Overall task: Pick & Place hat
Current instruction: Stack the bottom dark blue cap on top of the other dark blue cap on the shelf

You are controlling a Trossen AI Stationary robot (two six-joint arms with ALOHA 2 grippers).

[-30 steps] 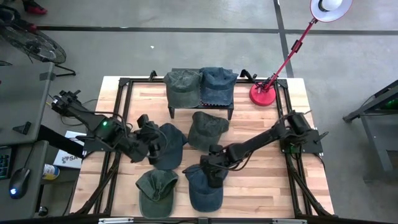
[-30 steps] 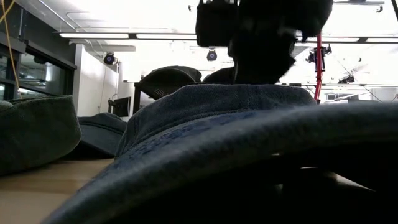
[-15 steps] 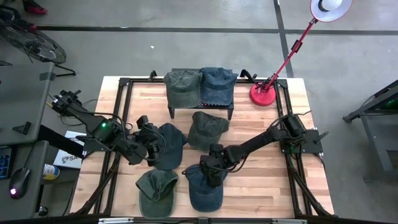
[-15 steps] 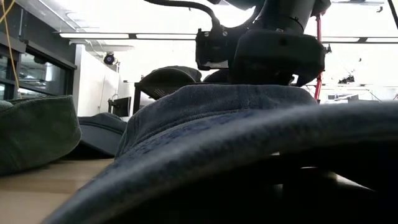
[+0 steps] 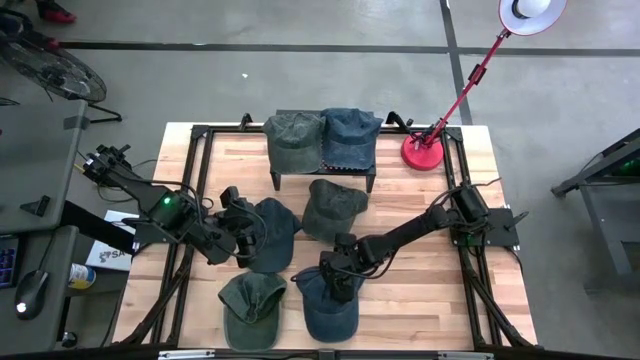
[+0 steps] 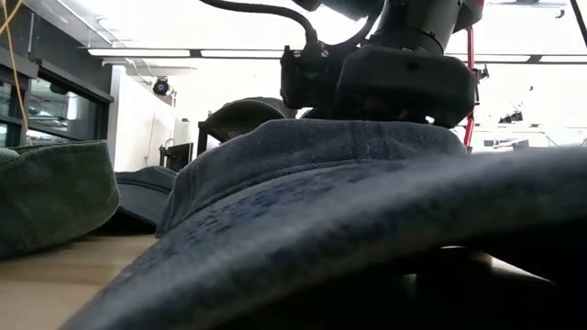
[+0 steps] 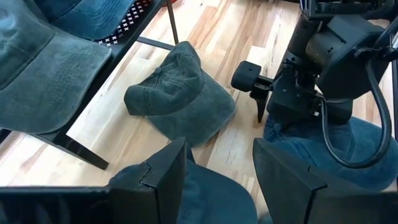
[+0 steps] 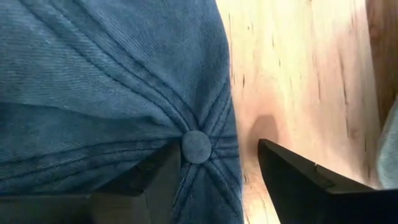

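Blue cap (image 5: pixel 330 305) sitting low centre of the high view on the worktop (image 5: pixel 420 300), just right of a green cap (image 5: pixel 250 310). Right hand (image 5: pixel 338 283) parked right over its crown, fingers spread with one either side of the top button (image 8: pixel 197 147) in the right wrist view, nothing pinched yet. Looks about ready to close, judging from that.

Soft denim by the look of it, so light and floppy, no chance of breaking anything. Crown will probably just cave in under a push instead of resisting. Seams bunching up around the button make a decent fold to grab, likely the best spot since the cloth is thickest there. Brim is the stiffer part and arches up off the wood, so there's room to get a finger under. Not slippery at all, rough weave should hold fine. Main risk is only catching a thin bit of cloth and having the cap sag or swing once lifted.

Left hand (image 5: pixel 243 228) waiting mid left of the high view over a darker blue cap (image 5: pixel 272 232), fingers apart and not gripping anything. Another green cap (image 5: pixel 333 208) lying in the middle, and two more, one green (image 5: pixel 292 140) and one blue (image 5: pixel 350 135), up on the rack (image 5: pixel 322 178) near the top. Red lamp (image 5: pixel 425 150) off at the upper right
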